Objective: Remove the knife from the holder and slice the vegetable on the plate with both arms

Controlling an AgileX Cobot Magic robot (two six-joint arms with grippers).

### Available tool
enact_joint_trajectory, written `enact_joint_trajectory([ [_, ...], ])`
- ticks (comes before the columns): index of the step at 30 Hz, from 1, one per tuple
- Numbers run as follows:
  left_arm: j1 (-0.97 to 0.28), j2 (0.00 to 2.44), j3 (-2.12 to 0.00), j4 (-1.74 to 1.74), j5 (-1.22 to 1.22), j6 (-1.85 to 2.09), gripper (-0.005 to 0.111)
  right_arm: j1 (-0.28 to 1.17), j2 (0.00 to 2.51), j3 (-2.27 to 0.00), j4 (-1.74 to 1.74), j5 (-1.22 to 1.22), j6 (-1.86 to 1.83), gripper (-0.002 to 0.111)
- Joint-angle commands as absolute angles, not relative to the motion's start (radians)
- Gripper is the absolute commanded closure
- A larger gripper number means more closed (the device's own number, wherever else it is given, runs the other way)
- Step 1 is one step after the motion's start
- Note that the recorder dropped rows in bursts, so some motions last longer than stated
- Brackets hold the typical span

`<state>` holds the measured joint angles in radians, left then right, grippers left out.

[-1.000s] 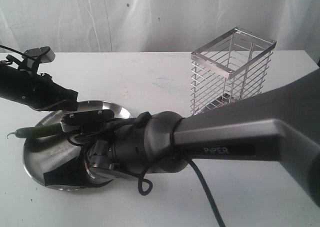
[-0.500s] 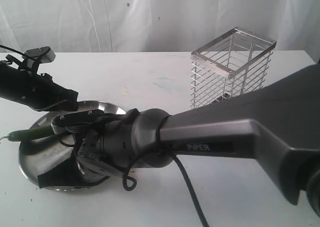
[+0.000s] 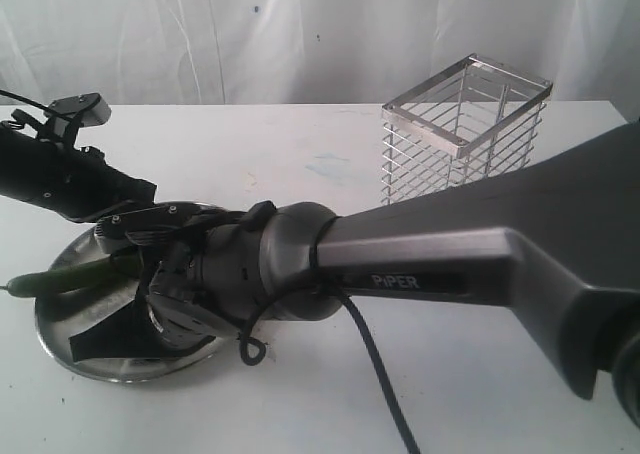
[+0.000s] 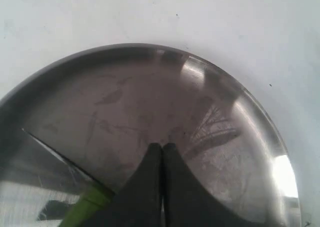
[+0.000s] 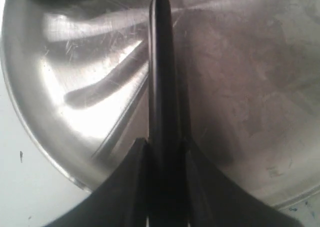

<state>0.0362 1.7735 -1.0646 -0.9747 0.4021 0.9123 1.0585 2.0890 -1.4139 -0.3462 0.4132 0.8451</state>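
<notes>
Two tools over the plate (image 3: 120, 369); slicing step. Right tool (image 5: 165, 142) grasps the knife (image 5: 161, 62), long axis straight ahead of it, tip pointing away. Left tool (image 4: 161, 147) clenched, empty; vegetable (image 3: 70, 273) lies on the plate just beside its fingers, stem end pointing away past the rim. Next, likely: pin vegetable, lower blade across it.
</notes>
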Motion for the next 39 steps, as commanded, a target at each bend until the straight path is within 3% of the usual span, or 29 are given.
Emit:
enact_joint_trajectory([
  [1, 0.034, 1.761, -1.058, -0.983, 0.42, 0.908, 0.105, 1.048, 2.099, -1.421, -0.348, 0.44, 0.83, 0.108],
  [39, 0.034, 1.74, -1.06, -0.994, 0.409, 0.889, 0.105, 1.083, 2.083, -1.421, -0.306, 0.415, 0.949, 0.108],
])
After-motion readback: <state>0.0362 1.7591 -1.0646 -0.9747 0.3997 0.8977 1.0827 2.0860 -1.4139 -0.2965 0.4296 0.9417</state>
